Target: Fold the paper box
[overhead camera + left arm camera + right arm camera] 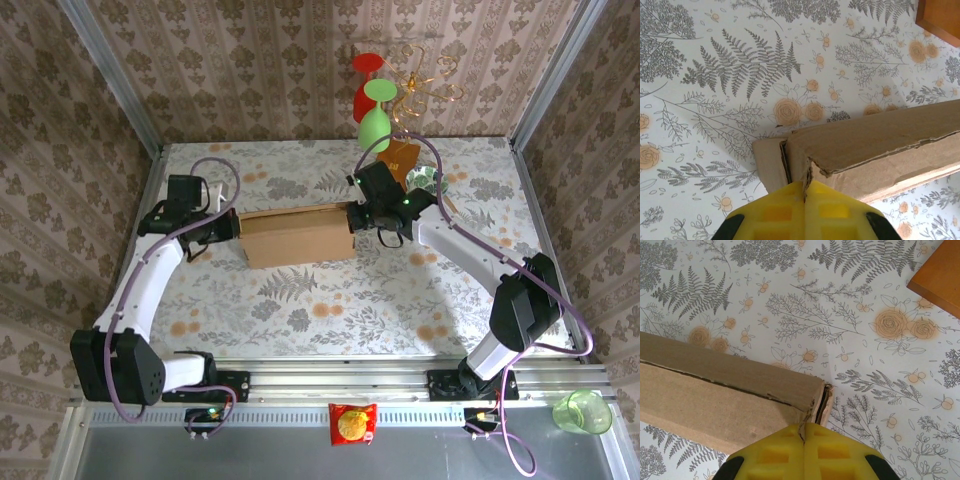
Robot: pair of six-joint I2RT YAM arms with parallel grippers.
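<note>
The paper box (298, 235) is a plain brown cardboard box held up above the middle of the flowered table, folded into a shallow closed shape. My left gripper (228, 227) pinches its left end; in the left wrist view the yellow fingers (785, 207) are shut on a cardboard edge of the box (865, 145). My right gripper (362, 216) pinches the right end; in the right wrist view its yellow fingers (827, 450) are shut on the corner flap of the box (730, 395).
A wire glass rack on an orange-brown square base (402, 158) stands at the back right, holding red and green glasses (374, 100). A green cup (582, 412) and a snack packet (352, 424) lie on the near ledge. Patterned walls enclose the table.
</note>
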